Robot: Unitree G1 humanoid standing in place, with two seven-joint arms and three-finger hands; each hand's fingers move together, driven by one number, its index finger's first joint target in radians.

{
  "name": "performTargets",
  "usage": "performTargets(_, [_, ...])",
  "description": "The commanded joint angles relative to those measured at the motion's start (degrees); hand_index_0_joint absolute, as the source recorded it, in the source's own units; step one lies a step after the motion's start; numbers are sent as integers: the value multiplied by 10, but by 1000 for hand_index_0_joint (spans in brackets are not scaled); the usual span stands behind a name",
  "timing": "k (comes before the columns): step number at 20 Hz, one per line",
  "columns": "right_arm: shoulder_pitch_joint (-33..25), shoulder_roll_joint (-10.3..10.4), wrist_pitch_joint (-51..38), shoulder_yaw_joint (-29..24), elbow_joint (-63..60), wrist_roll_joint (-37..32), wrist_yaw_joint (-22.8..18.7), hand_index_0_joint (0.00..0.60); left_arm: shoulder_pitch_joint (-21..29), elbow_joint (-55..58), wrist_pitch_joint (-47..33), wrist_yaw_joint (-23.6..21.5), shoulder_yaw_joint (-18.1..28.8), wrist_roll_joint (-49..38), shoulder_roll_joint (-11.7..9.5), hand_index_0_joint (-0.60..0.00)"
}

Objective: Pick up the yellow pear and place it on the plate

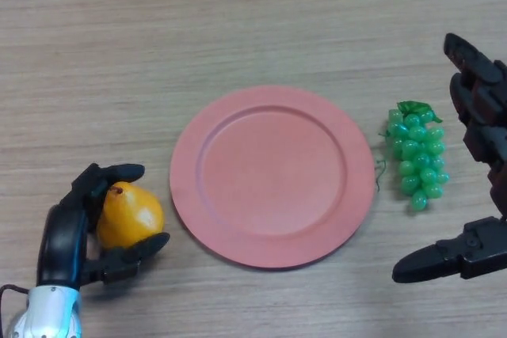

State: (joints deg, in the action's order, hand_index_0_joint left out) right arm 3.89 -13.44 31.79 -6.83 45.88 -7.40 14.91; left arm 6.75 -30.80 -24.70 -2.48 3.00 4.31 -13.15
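Pear (131,215) btwn left hand (67,235) fingers (111,173).

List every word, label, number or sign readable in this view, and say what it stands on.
None: no text, label, number or sign shows anywhere.
Pear: plain yellow skin, no sticker.
Plate: plain pink, unmarked.
Grapes: plain green, no tag.
Left robot hand and right robot hand: black, no readable marking.
Table: wood grain only.
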Motion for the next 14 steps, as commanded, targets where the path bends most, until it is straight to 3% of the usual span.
performTargets(1, [-17,-8,-76,-26,42,-20,-14,0,10,22,-70,-17,11,42,-28,-600])
performTargets(6, [-14,-8,-68,-39,55,-39,-14,0,-28,138,-94,-40,33,61,-35,-600])
performTargets(8, [-12,-10,-64,-44,61,-38,-11,0,-28,198,-75,-26,35,44,-32,-600])
performTargets(11, [-7,-8,-51,-54,77,-47,-5,0,-1,248,-50,7,8,46,-20,-600])
performTargets(14, [1,-2,-68,-56,81,-51,-17,0,70,224,-17,64,-27,42,-6,-600])
